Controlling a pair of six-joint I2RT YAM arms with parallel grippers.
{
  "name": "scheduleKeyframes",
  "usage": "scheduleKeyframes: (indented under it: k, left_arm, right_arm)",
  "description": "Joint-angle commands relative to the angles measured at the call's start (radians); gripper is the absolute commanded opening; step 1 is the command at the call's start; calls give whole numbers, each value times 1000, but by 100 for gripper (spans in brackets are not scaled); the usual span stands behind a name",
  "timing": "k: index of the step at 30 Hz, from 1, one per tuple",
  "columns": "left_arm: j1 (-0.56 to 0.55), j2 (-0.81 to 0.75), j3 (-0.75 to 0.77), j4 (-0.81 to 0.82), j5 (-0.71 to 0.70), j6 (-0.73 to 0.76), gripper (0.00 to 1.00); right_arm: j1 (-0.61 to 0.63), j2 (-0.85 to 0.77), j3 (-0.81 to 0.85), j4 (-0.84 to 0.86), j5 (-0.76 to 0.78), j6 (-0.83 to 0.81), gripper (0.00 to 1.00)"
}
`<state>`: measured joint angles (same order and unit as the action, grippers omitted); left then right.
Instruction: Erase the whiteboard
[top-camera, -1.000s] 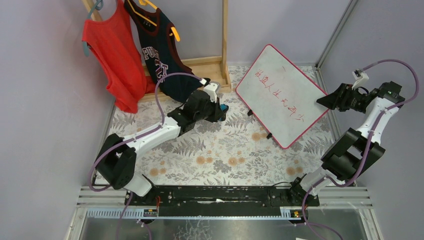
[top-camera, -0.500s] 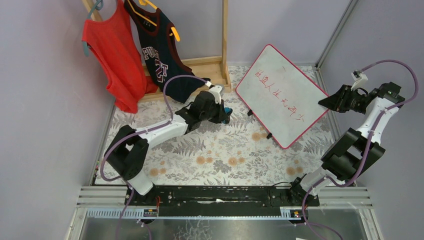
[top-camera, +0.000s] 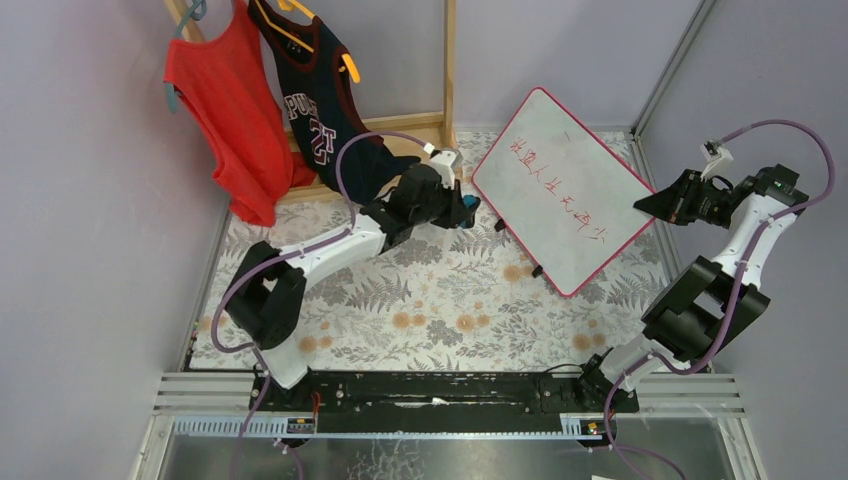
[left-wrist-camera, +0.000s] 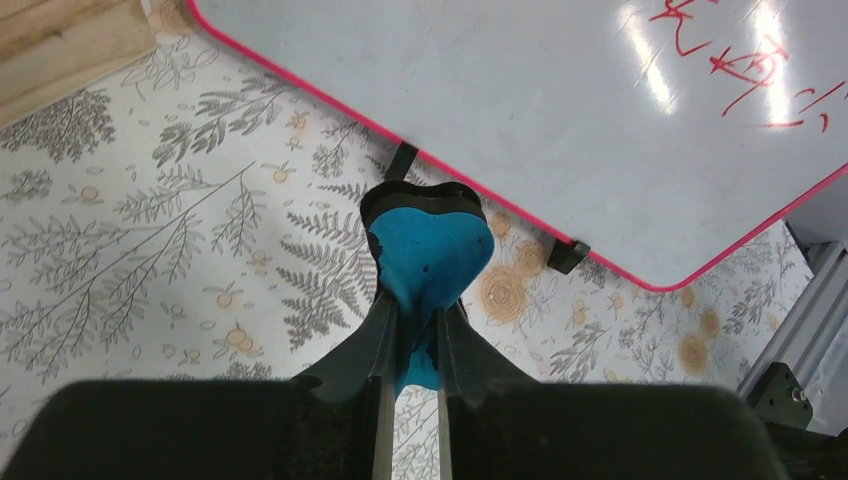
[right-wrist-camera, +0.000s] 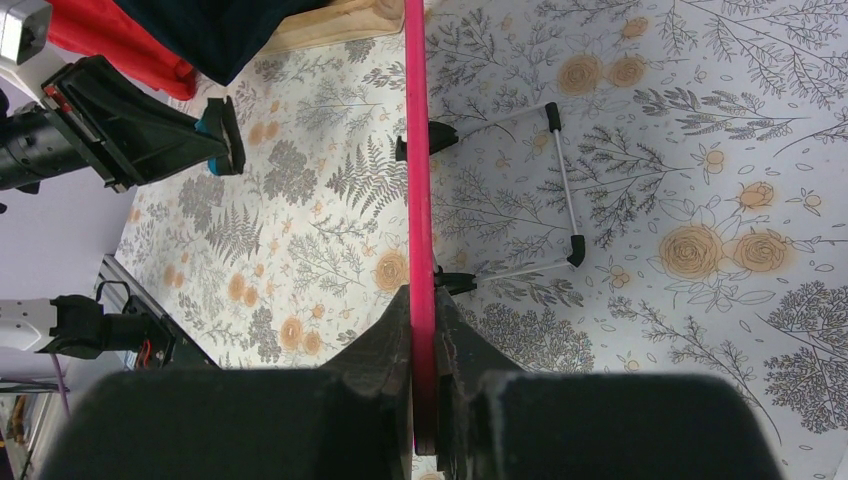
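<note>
The whiteboard (top-camera: 560, 185), white with a pink-red frame and red handwriting, stands tilted at the back right of the table. Its frame (right-wrist-camera: 416, 170) runs edge-on up the right wrist view. My right gripper (top-camera: 648, 205) is shut on the frame at the board's right edge, one finger (right-wrist-camera: 392, 330) on each side. My left gripper (top-camera: 468, 210) is shut on a small blue eraser (left-wrist-camera: 430, 255) and hovers just left of the board's lower left edge (left-wrist-camera: 480, 190). The eraser (right-wrist-camera: 216, 135) also shows in the right wrist view.
A wooden rack (top-camera: 448, 90) at the back holds a red garment (top-camera: 225, 110) and a dark jersey (top-camera: 320, 100) close behind the left arm. The board rests on thin wire feet (right-wrist-camera: 560, 170). Floral cloth (top-camera: 440, 310) covers the table; a metal rail (top-camera: 660, 70) lines the right side.
My left arm has carried the blue eraser to the right, up to the board's left edge. My right gripper has closed onto the board's frame.
</note>
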<state>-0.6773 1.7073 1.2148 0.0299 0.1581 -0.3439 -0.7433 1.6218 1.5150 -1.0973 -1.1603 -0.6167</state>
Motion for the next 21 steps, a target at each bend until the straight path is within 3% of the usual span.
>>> scheduleKeyframes:
  k: [1,13,21]
  left_arm:
    - [6,48,80,38,26,4,0]
    - [7,231,324,109,88,127,0]
    - [6,341,473,148,271,230,0]
  right_arm:
    - [2,-43,21,-5,35,-31,0]
    - [2,-34,29,-41,27,-59,0]
    - [2,-32,53,-89,32,-91,0]
